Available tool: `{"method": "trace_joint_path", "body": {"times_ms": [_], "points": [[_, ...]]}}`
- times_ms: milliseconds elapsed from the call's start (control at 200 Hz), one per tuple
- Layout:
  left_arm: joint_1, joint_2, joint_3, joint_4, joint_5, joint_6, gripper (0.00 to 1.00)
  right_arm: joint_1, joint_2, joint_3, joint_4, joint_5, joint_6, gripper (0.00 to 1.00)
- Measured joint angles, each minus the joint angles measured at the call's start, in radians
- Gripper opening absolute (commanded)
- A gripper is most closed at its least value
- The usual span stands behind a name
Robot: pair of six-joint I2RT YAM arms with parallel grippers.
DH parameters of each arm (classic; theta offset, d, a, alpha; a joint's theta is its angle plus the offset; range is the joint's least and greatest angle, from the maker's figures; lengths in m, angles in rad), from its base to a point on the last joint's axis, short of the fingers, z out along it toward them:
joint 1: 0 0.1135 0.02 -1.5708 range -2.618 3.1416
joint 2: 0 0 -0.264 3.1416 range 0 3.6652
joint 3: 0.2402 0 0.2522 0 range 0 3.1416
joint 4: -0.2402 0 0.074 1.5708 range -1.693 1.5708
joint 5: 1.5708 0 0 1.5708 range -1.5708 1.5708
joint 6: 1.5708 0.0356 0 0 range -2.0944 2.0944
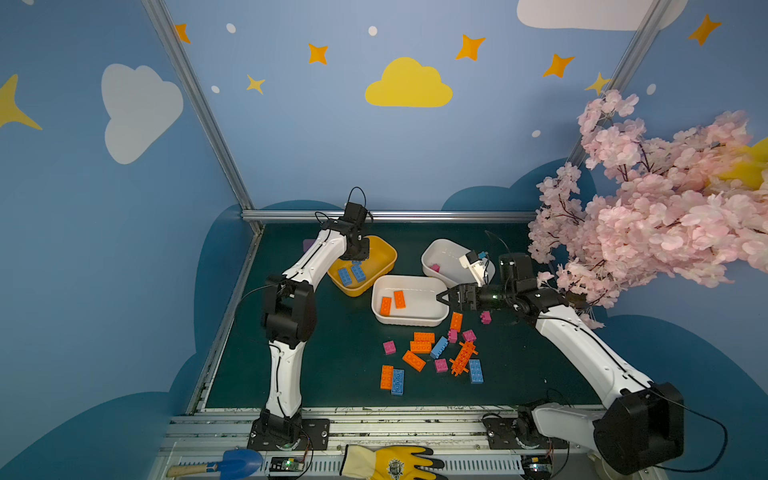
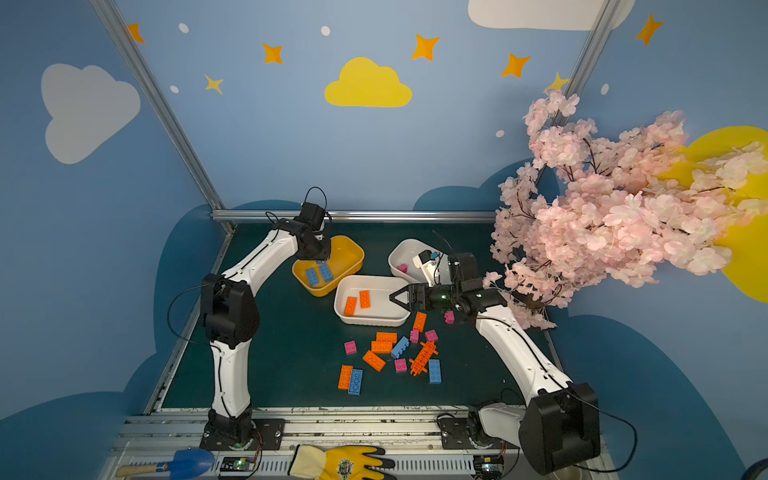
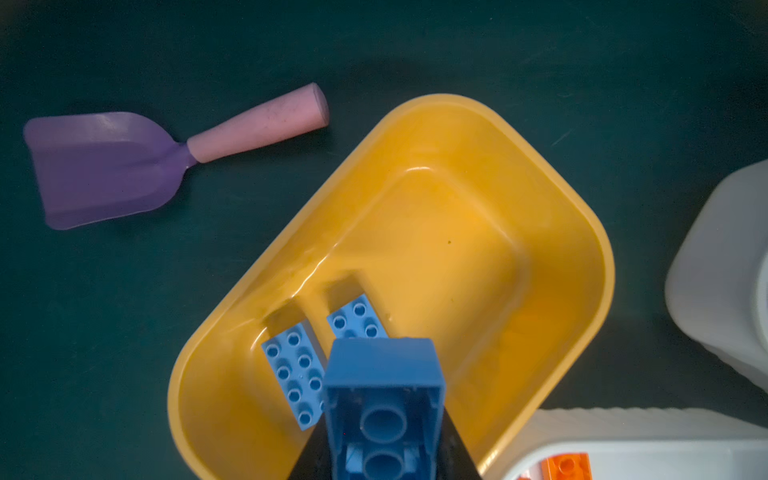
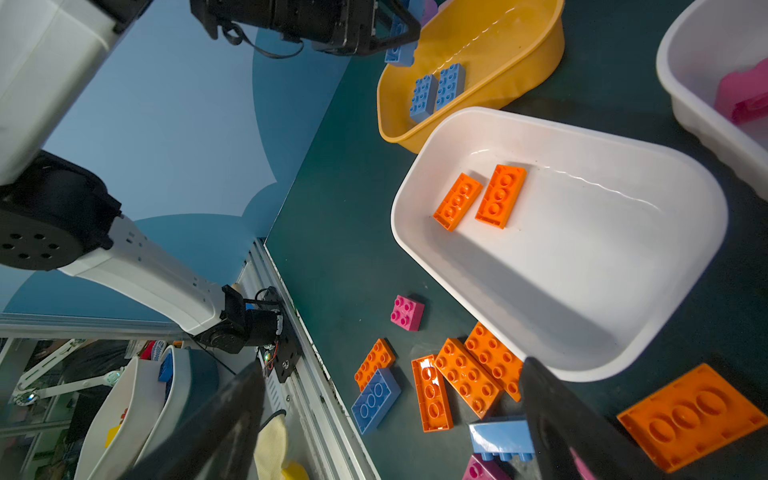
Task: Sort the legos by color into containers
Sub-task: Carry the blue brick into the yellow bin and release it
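Observation:
My left gripper (image 1: 358,257) is shut on a blue lego (image 3: 384,399) and hangs over the yellow container (image 1: 384,253), where two blue legos (image 1: 351,274) lie. My right gripper (image 1: 441,298) stands open and empty at the right end of the near white container (image 1: 409,321), which holds two orange legos (image 1: 392,302). The far white container (image 1: 440,249) holds a pink lego (image 1: 435,268). Several loose orange, blue and pink legos (image 1: 436,353), with a spiky orange piece (image 1: 463,358), lie on the green mat in front of the containers.
A purple scoop (image 3: 104,166) with a pink handle lies on the mat to the left of the yellow container. A pink blossom branch (image 1: 644,199) overhangs the right side above my right arm. A yellow glove (image 1: 386,461) and a blue trowel (image 1: 232,463) rest on the front rail.

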Motion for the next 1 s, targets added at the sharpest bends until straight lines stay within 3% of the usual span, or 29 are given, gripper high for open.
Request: {"method": "trace_joint_path", "body": {"times_ms": [315, 676, 891, 1001], "points": [[0.023, 0.19, 0.141, 0.015, 0.041, -0.065, 0.29, 0.022, 0.041, 0.0, 0.008, 0.005, 0.003, 0.94], [0.013, 0.294, 0.262, 0.043, -0.074, 0.158, 0.33, 0.034, 0.046, 0.0, 0.008, 0.016, -0.002, 0.94], [0.013, 0.296, 0.264, 0.045, -0.072, 0.22, 0.43, 0.037, 0.055, 0.006, 0.006, 0.02, -0.005, 0.94], [0.013, 0.296, 0.267, 0.04, -0.073, 0.234, 0.56, 0.038, 0.057, 0.016, 0.003, 0.02, -0.01, 0.94]]}}
